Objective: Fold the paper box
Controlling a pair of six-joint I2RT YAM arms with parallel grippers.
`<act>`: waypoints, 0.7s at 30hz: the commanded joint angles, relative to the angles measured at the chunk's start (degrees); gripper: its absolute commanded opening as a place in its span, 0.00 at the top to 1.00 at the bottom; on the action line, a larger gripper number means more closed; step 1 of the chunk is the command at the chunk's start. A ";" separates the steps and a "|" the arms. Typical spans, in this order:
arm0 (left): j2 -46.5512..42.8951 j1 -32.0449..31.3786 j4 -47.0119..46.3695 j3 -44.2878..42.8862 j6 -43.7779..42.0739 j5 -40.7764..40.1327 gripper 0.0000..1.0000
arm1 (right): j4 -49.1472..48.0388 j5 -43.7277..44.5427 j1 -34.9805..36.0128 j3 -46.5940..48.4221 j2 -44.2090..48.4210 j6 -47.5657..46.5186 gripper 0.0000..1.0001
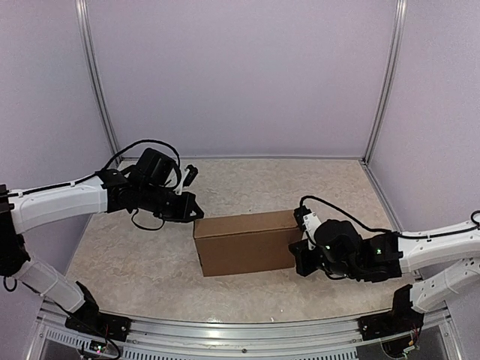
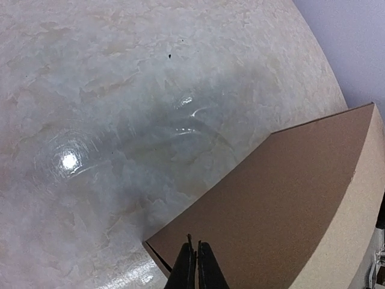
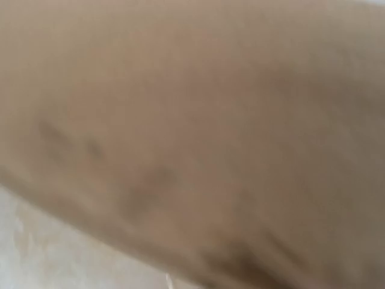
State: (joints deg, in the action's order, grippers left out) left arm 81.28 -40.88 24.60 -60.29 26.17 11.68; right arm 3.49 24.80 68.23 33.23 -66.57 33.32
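The paper box (image 1: 244, 244) is a closed plain brown cardboard block standing on the marbled table, mid-front. My left gripper (image 1: 196, 212) is at the box's upper left corner. In the left wrist view, it (image 2: 195, 245) is shut, its tips together over the box's shaded back side near that corner, with nothing between them. My right gripper (image 1: 298, 251) presses against the box's right end. The right wrist view is filled by blurred cardboard (image 3: 210, 120), and its fingers are hidden.
Lilac walls with metal posts (image 1: 97, 90) enclose the back and sides of the table (image 1: 135, 262). A metal rail (image 1: 247, 341) runs along the front edge between the arm bases. Black cables (image 1: 150, 146) loop over both wrists.
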 commanded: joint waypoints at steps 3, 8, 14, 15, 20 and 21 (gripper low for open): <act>-2.27 -1.66 -0.07 4.85 -0.97 3.52 0.99 | -7.51 3.55 -1.07 4.29 -5.45 -2.31 1.00; -5.68 -2.71 -2.08 9.18 0.64 3.92 1.00 | -14.08 -2.71 -5.03 7.40 -10.62 -5.63 1.00; -10.50 -5.07 -3.70 12.30 3.01 2.38 1.00 | -19.20 -11.57 -9.68 13.18 -20.53 -8.26 1.00; -11.04 -5.27 -3.83 12.71 3.46 2.30 1.00 | -20.28 -12.89 -10.14 13.92 -21.67 -8.49 1.00; -13.53 -5.61 -6.04 14.48 5.20 1.41 1.00 | -21.73 -17.56 -11.94 15.26 -24.64 -9.60 1.00; -13.50 -5.53 -6.49 14.54 5.16 1.08 1.00 | -21.95 -18.04 -12.26 14.79 -24.65 -9.62 1.00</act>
State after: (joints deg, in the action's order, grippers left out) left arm 68.66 -46.26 21.06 -47.00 29.80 14.31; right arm -15.81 11.46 57.14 47.35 -90.48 25.30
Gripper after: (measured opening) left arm 0.005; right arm 0.003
